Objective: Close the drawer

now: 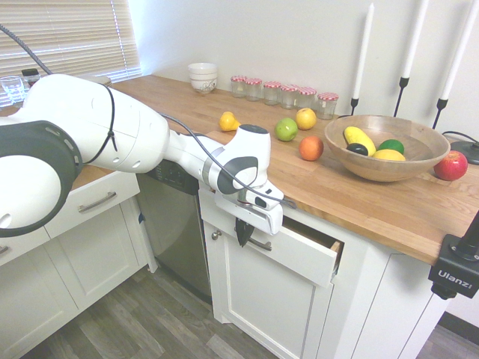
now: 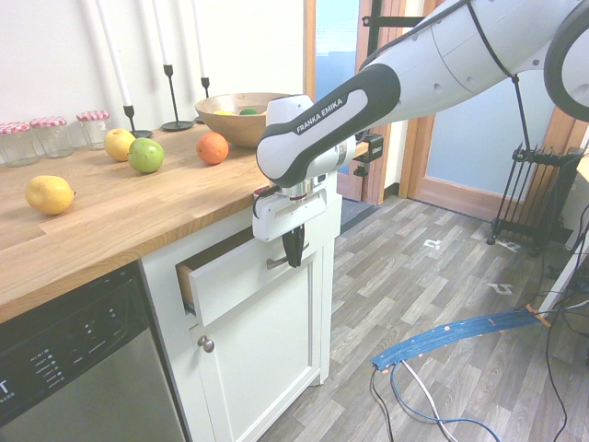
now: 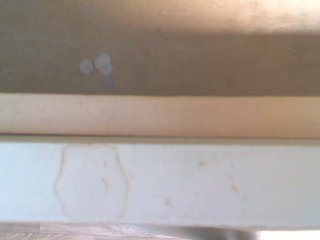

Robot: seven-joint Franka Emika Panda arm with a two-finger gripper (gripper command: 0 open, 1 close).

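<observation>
A: Going left to right in the second exterior view, what's there?

B: A lemon (image 2: 49,194) at nine o'clock on the counter (image 2: 110,230), then jars (image 2: 55,136) with red lids, an apple (image 2: 145,155), an orange (image 2: 213,147), and a bowl (image 2: 241,118) at twelve.

A: And the drawer (image 2: 244,272)?

B: Just under the counter's edge, pulled partly out, its white front at the picture's centre.

A: The gripper (image 2: 294,249)?

B: It points straight down in front of the drawer face, beside the handle (image 2: 276,262), fingers pressed together, holding nothing.

A: Any writing?

B: "FRANKA EMIKA" on the arm (image 2: 322,106). In the first exterior view, "Ulanzi" on a black mount (image 1: 456,271) at four o'clock.
</observation>
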